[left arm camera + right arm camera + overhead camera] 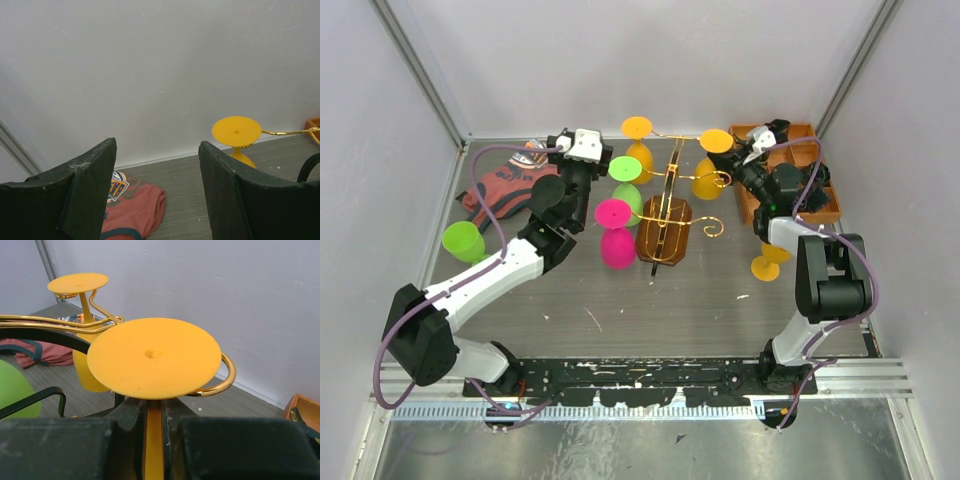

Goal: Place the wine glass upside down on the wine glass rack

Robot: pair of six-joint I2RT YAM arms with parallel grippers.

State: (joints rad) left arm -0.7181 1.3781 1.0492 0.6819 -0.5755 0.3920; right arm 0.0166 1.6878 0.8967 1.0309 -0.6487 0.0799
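Observation:
The wine glass rack [672,190] is a gold curly-wire stand on a glossy brown base [663,232] in the middle of the table. My right gripper [736,160] is shut on the stem of a yellow wine glass [713,168], held upside down at the rack's right scrolled arm. In the right wrist view its round foot [153,357] sits just above a gold curl [226,381], with the stem between my fingers [154,407]. My left gripper [566,141] is open and empty [157,147], raised near the back left, facing the wall.
Another yellow glass [638,140] and a green glass [625,175] hang upside down on the rack. A pink glass [615,235] hangs upside down on it, left of the base. A green cup [463,240], a red shirt [505,190], a brown wooden tray [820,200] and a yellow glass [770,262] lie around.

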